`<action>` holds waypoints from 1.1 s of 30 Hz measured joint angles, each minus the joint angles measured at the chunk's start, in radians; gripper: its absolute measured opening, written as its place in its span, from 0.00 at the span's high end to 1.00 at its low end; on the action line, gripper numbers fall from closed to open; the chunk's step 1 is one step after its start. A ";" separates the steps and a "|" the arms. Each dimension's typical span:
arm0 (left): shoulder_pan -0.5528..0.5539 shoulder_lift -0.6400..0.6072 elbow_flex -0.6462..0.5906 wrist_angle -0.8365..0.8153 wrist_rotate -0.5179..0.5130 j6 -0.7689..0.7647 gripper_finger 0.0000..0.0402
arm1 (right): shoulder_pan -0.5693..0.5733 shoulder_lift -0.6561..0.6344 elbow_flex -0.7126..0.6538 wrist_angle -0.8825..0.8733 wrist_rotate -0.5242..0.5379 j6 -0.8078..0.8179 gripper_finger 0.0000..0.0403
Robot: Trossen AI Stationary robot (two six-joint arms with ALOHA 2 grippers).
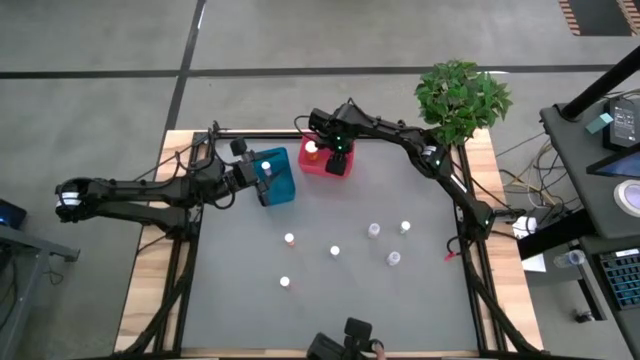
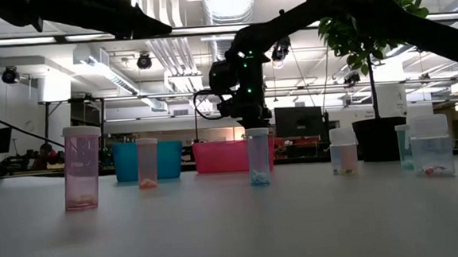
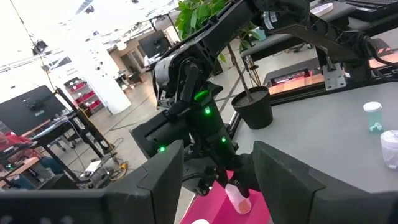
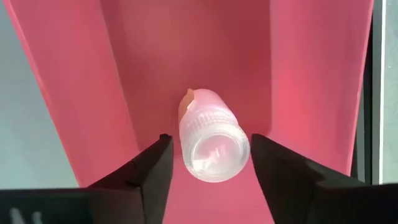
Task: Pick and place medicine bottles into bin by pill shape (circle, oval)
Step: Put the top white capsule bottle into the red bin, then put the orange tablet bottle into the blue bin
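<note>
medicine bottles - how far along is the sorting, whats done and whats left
Done: one bottle shows in the blue bin and two bottles in the pink bin. In hand: the right gripper is over the pink bin, open, with one bottle lying between its fingers; the left gripper waits at the blue bin, open. Left: six bottles on the table, such as the one at.

My right arm (image 1: 420,145) reaches in from the far right, bent at the elbow, wrist pointing down, jaws parted. My left arm (image 1: 150,190) stretches sideways, jaws parted too.
</note>
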 joint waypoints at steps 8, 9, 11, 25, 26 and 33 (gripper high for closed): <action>0.000 0.000 0.000 0.000 0.000 0.000 0.56 | 0.004 -0.011 0.065 -0.042 0.001 0.067 0.45; 0.000 0.000 0.000 0.000 0.000 0.000 0.56 | 0.008 -0.018 0.068 -0.046 0.002 0.078 0.45; 0.000 0.000 0.000 0.000 0.000 0.000 0.56 | 0.024 -0.040 0.068 -0.050 0.002 0.091 0.46; -0.001 0.000 0.000 -0.001 0.000 -0.039 0.56 | 0.289 -0.192 0.028 -0.031 0.000 0.126 0.51; -0.001 0.000 0.000 -0.001 0.000 -0.045 0.56 | 0.311 -0.206 0.010 -0.019 0.000 0.131 0.51; -0.015 0.000 0.000 -0.002 0.004 -0.064 0.56 | 0.445 -0.343 -0.212 0.172 0.009 0.159 0.54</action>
